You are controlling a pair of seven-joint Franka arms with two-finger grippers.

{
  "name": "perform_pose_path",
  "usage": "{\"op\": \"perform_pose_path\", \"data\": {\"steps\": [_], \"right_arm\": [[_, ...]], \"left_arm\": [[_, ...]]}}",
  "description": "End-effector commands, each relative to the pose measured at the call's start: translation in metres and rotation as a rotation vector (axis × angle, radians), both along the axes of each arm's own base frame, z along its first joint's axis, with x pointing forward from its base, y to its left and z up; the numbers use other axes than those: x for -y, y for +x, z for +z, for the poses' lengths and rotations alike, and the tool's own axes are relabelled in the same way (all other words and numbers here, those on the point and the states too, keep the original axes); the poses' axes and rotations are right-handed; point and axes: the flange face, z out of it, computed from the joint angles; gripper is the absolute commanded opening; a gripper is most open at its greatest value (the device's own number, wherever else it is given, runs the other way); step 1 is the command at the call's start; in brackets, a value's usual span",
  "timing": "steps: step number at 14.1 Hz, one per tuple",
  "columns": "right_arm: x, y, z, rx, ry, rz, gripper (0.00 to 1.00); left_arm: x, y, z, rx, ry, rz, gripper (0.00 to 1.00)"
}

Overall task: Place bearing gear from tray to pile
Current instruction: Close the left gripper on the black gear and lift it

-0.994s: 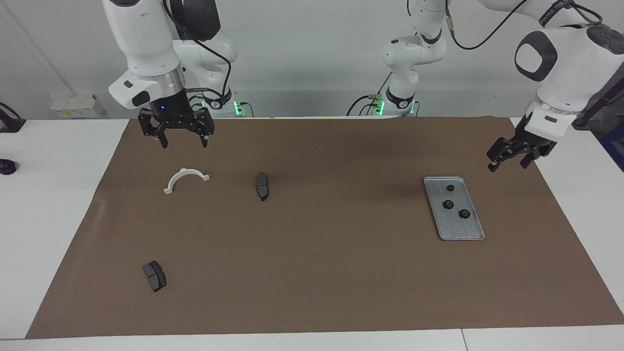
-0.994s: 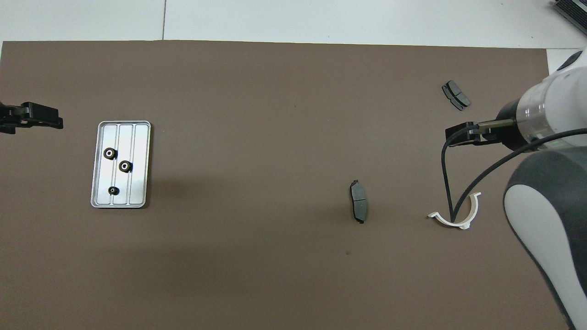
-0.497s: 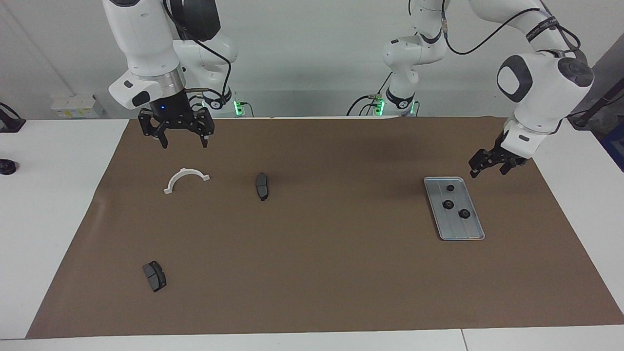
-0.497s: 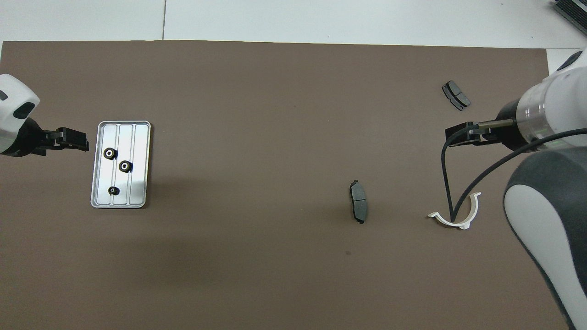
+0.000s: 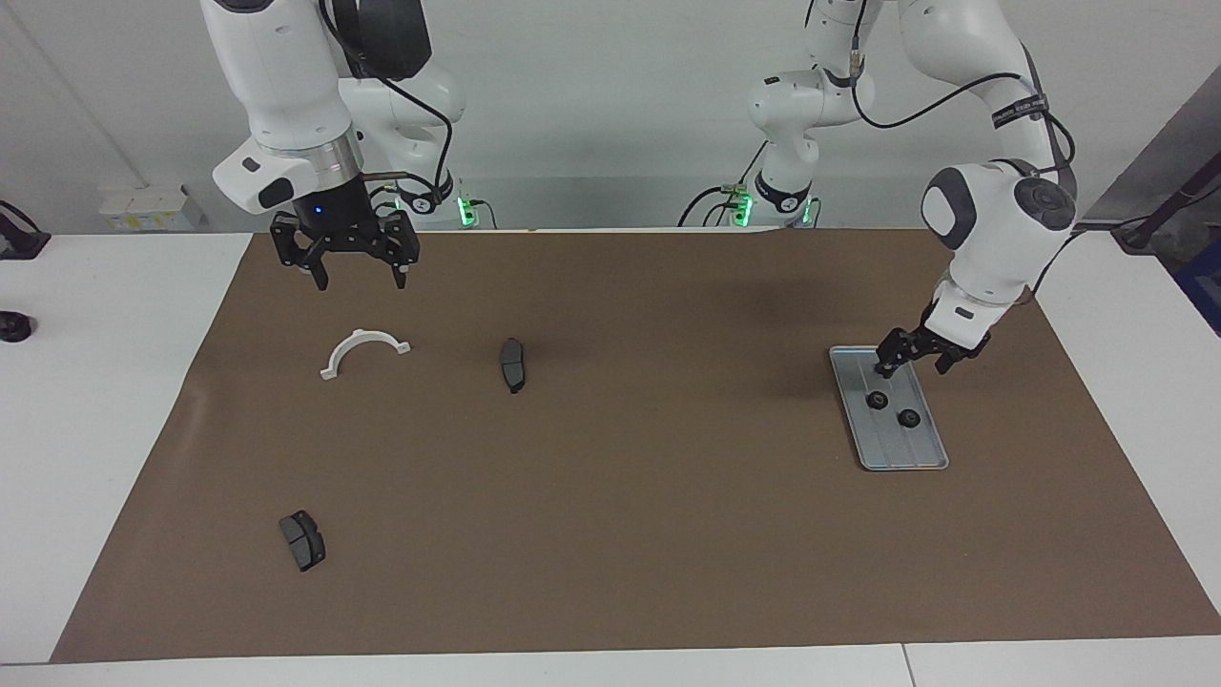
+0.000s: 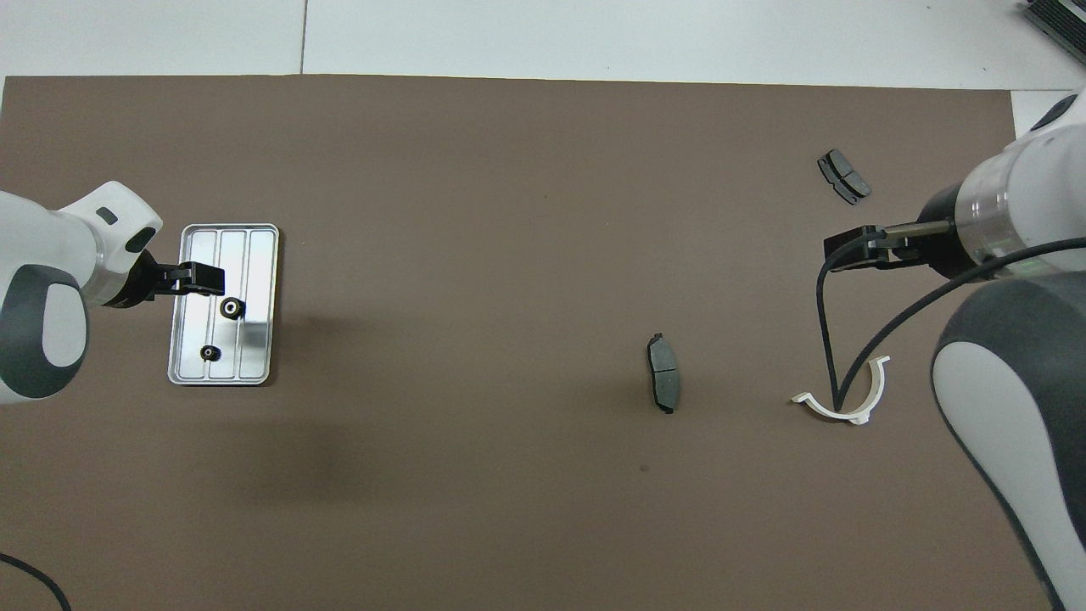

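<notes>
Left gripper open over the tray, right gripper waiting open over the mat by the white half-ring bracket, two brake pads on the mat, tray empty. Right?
One thing is wrong: the tray is not empty. The facing view shows two black gears lying in it, with the open left gripper over it. The rest holds: right gripper waits open over the mat by the white half-ring bracket, and two brake pads are out on the mat.

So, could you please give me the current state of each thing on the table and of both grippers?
tray: flat on the mat, two gears showing in it
left gripper: open, over the tray
right gripper: open, waiting over the mat by the white bracket
two brake pads: lying apart on the mat
</notes>
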Motion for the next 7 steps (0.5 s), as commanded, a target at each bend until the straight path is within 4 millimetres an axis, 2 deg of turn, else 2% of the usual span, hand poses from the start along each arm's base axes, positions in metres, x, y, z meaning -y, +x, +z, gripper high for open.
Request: {"op": "perform_pose_path", "data": {"steps": [1,4,7], "right_arm": [[0.008,-0.005,0.003,-0.012,0.02,0.006,1.0],[0.008,-0.005,0.002,-0.013,0.02,0.006,1.0],[0.008,-0.004,0.002,-0.012,0.02,0.006,1.0]], "left_arm": [[0.007,0.006,-0.034,-0.004,-0.009,0.01,0.98],[0.018,0.011,-0.069,-0.02,-0.012,0.01,0.86],[0.017,0.009,-0.08,-0.04,-0.012,0.021,0.79]]}}
